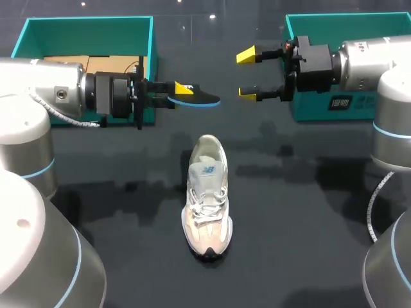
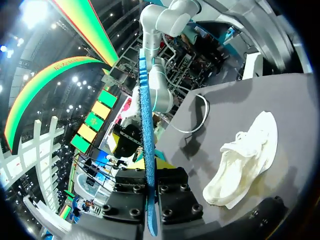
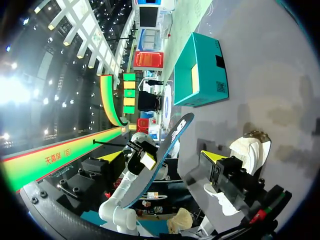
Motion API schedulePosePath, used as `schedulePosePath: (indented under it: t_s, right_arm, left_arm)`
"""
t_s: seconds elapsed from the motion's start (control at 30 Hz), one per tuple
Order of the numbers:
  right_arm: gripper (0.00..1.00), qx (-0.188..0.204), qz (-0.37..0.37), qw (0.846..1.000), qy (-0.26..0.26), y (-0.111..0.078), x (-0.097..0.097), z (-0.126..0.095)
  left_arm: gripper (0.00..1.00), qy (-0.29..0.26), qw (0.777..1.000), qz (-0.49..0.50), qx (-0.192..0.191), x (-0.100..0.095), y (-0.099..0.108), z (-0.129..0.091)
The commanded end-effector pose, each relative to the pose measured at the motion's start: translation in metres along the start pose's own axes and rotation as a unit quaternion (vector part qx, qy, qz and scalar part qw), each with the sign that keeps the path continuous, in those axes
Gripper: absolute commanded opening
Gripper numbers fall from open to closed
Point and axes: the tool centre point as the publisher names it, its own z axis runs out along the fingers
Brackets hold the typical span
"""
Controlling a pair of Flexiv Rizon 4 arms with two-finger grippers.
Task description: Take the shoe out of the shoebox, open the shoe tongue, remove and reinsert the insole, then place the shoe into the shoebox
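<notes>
Left pincer: My left gripper [image 1: 181, 91] is clamped on one end of the dark, blue-edged insole [image 1: 200, 98] and holds it out flat in the air, over the table [image 1: 308, 212].

Right pincer: My right gripper [image 1: 249, 74] has its yellow fingers spread wide and holds nothing. It faces the insole's free tip, near it but not touching.

Shoe: The pale sneaker [image 1: 207, 192] stands on its sole mid-table, out of the box and apart from both grippers. No gripper steadies it.

Boxes: The teal shoebox [image 1: 83, 20] sits behind my left arm with cardboard inside. A second teal box [image 1: 350, 18] sits behind my right arm.

Risk, grip: I pinch the insole by a thin end only. It could sag, twist or slip out if it catches on the shoe's collar.

Risk, shoe: Nothing braces the sneaker, so pushing the insole in may slide or tip it.

Risk, arms: The two grippers face each other closely. A careless advance could knock fingers together or bat the insole loose.

Count: one sneaker, one insole, two teal boxes, two grippers.
</notes>
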Motion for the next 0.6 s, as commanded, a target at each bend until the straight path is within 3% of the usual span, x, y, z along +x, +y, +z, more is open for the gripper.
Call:
schedulePosePath:
  t_s: [0.03, 0.23, 0.43, 0.6]
  right_arm:
    - [1.00, 0.000, 0.000, 1.000, -0.002, -0.001, 0.000, 0.000]
    - [1.00, 0.002, -0.001, 1.000, -0.012, -0.012, -0.004, -0.038]
    - [1.00, -0.005, 0.003, 1.000, -0.017, -0.027, 0.000, -0.060]
    - [1.00, -0.010, 0.007, 1.000, -0.018, -0.035, -0.004, -0.065]
  left_arm:
    - [0.00, -0.004, 1.000, 0.000, -0.017, 0.005, -0.009, -0.004]
    - [0.00, -0.004, 1.000, 0.000, -0.017, 0.005, -0.009, -0.004]
    - [0.00, 0.011, 0.986, -0.164, 0.012, -0.005, -0.011, -0.012]
    - [0.00, 0.052, 0.948, -0.314, 0.022, -0.007, -0.016, -0.023]
